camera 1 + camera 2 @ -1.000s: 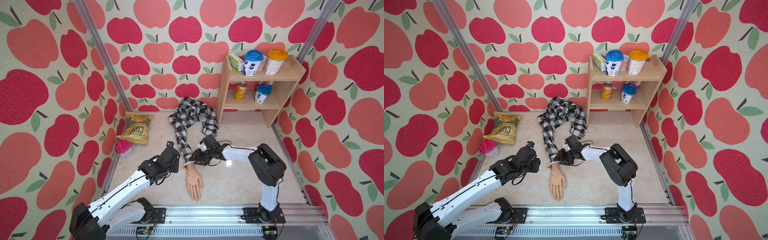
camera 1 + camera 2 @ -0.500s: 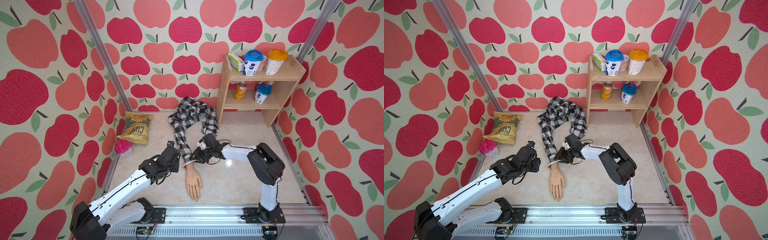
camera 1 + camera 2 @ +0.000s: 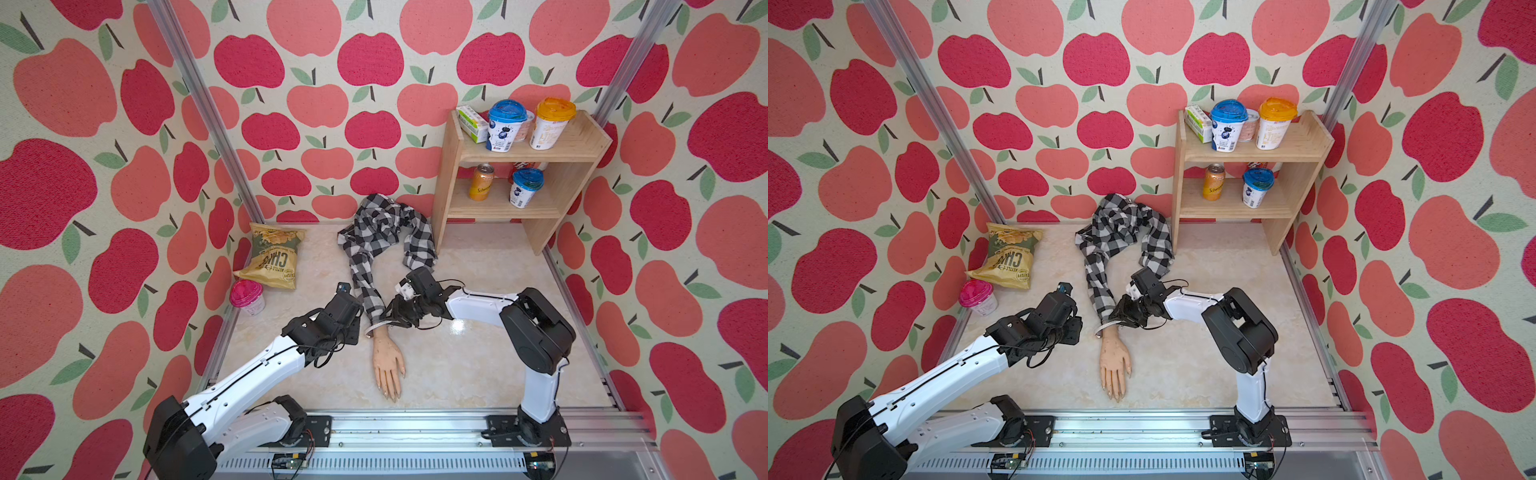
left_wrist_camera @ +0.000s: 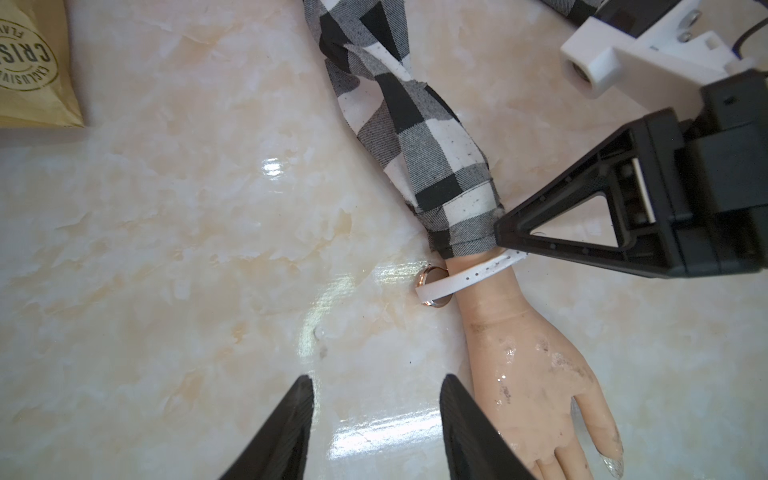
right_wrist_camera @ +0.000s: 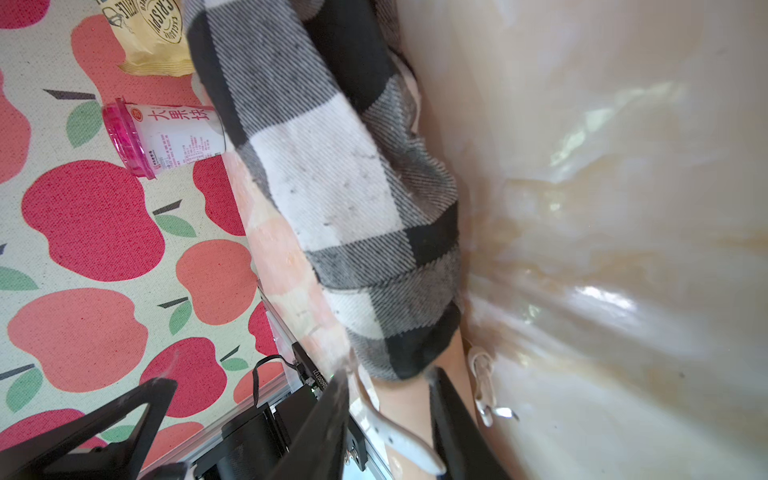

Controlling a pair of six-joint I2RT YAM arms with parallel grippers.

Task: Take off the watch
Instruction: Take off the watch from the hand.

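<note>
The left gripper (image 4: 376,378) hovers well above the marble top (image 3: 457,374) beside the mannequin hand (image 3: 388,359), its jaws well apart and holding nothing. The hand lies palm down, fingers pointing toward the rail. Just past it, the watch (image 4: 436,289) is still on the wrist, right below the cuff of the checked sleeve (image 3: 365,274). Its round dial is turned to the side facing the left arm and sits close to the top, and the white strap crosses the wrist. The right gripper (image 5: 388,374) reaches in from the other side with its jaws partly apart at the near edge of the wrist, one fingertip touching the strap's loose end. Whether it actually pinches the strap, I cannot tell. Farther back a chips bag (image 3: 272,259) and a pink cup (image 3: 247,297) sit by the left wall, and a wooden shelf (image 3: 582,143) with cups and a can stands in the far right corner
</note>
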